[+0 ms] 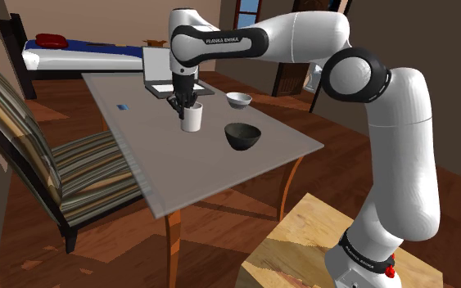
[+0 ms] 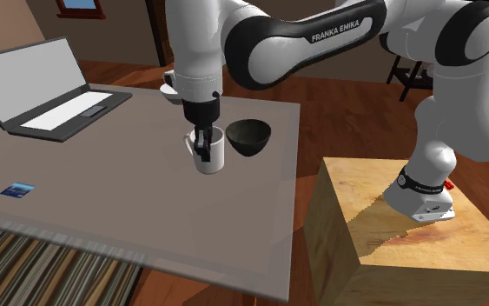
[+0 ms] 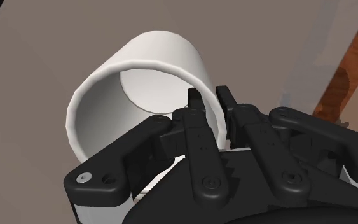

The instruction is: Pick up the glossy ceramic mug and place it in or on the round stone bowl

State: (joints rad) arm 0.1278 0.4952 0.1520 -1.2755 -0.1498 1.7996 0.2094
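Note:
A plain white mug stands upright near the middle of the grey table. My black gripper comes straight down onto its rim. In the wrist view the gripper is shut on the mug, one finger inside the wall and one outside. In the second exterior view the gripper clasps the mug on the rim opposite the bowl. I cannot tell whether the mug's base touches the table. The dark round bowl sits close by, on the side nearer the stand.
A small white bowl lies beyond the dark one. An open laptop stands at the far end of the table, and a blue card lies flat. A striped chair is beside the table, with the wooden stand off its end.

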